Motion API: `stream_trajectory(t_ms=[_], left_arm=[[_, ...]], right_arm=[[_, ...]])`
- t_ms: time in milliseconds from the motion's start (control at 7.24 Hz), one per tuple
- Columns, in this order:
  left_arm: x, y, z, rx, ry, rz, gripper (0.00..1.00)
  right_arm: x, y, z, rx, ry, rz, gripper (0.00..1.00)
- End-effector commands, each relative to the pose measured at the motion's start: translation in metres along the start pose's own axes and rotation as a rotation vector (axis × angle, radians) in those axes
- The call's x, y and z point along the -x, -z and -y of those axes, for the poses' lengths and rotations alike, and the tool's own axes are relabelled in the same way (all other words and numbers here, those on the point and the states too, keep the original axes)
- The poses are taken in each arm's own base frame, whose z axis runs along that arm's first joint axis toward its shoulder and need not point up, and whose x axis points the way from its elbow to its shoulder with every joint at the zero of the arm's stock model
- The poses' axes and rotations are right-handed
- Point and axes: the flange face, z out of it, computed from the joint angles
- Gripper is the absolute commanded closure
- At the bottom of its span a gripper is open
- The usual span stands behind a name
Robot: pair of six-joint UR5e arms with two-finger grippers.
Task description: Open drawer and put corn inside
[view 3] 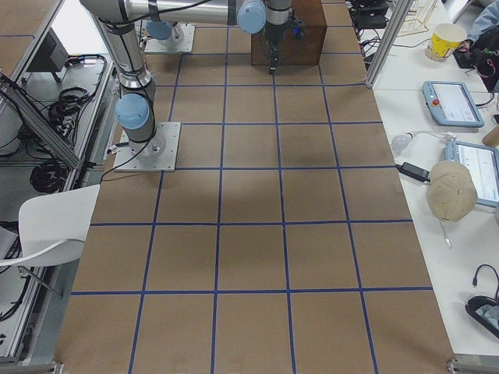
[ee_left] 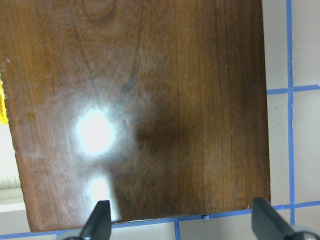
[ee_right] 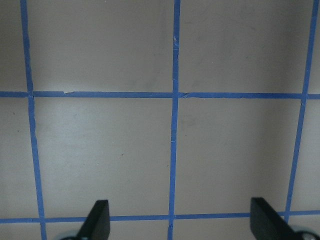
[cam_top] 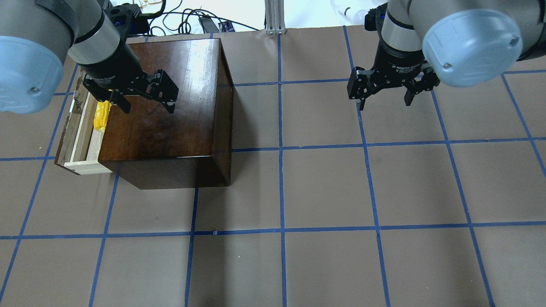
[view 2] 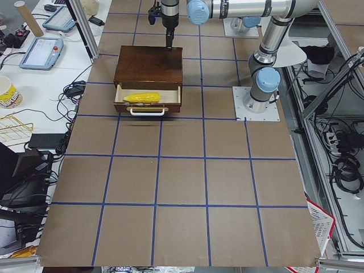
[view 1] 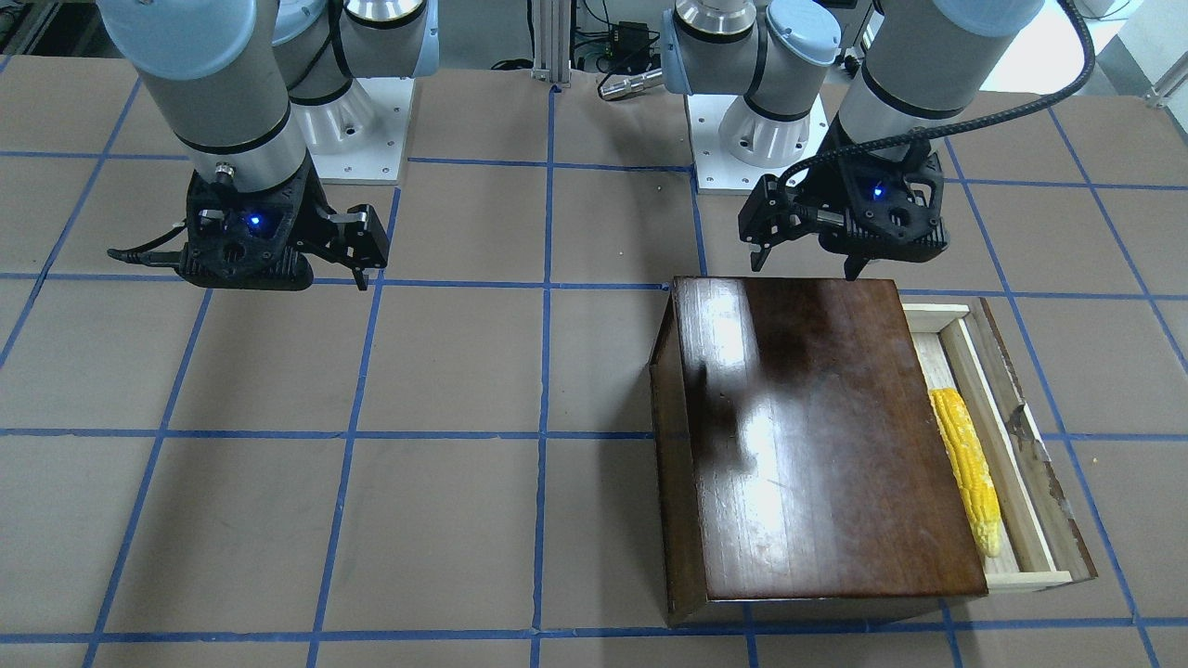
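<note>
The dark-brown cabinet [cam_top: 170, 115] stands on the robot's left side of the table. Its drawer [cam_top: 78, 132] is pulled open, a pale wood tray with a chipped dark front [view 1: 1030, 436]. The yellow corn [view 1: 965, 468] lies lengthwise inside the drawer; it also shows in the overhead view [cam_top: 101, 116] and the exterior left view [view 2: 143, 98]. My left gripper [cam_top: 148, 106] is open and empty, above the cabinet's top [ee_left: 150, 100]. My right gripper [cam_top: 384, 102] is open and empty over bare table, far from the cabinet.
The drawer has a white handle [view 2: 148, 112] on its front. The table is brown with a blue tape grid [ee_right: 173, 95]. Both arm bases [view 1: 752, 139] stand at the table's robot side. Side benches hold tablets and cables [view 3: 448, 101].
</note>
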Motion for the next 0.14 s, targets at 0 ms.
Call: stream_trajectory(t_ms=[0], left_arm=[[-0.0015, 0.0003, -0.0021, 0.008, -0.003, 0.000, 0.00]], right_arm=[[0.0000, 0.0000, 0.0000, 0.000, 0.000, 0.000, 0.00]])
